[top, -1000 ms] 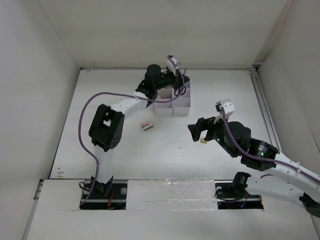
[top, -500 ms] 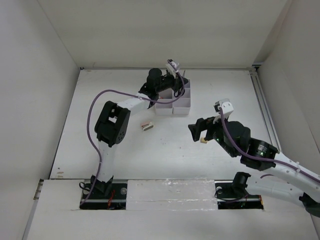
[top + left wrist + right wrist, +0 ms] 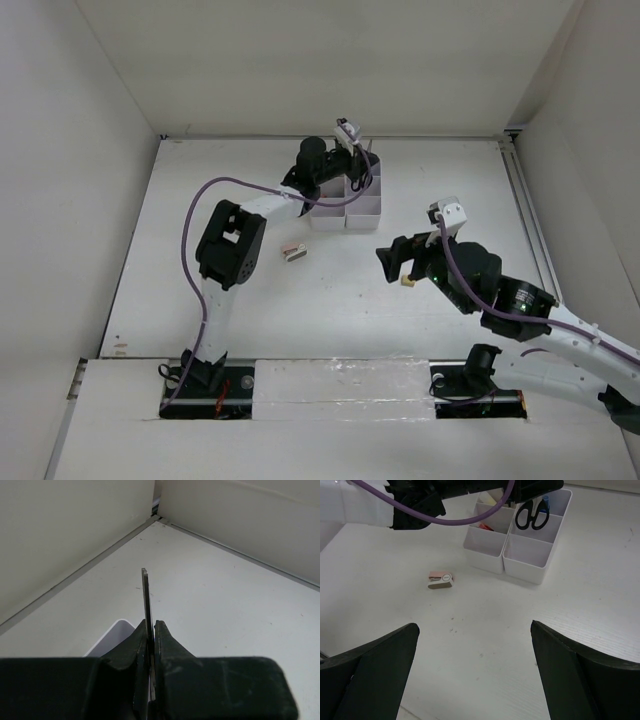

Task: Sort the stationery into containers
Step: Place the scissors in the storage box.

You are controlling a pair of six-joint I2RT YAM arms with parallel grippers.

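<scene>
The white containers stand at the back middle of the table and show in the right wrist view. My left gripper is over their far right compartments, shut on the thin blade of the black-handled scissors. The scissors' handles sit in a far compartment next to a blue cap. A small pink and white stapler lies on the table in front and to the left of the containers; it also shows in the right wrist view. My right gripper is open and empty, hovering right of the stapler.
Yellow and red items sit in the left compartments. White walls enclose the table on the left, back and right. The left arm's purple cable loops over the table's left part.
The left arm has shifted slightly right and farther over the containers, still holding the scissors. The right arm and the pink stapler have not moved.
</scene>
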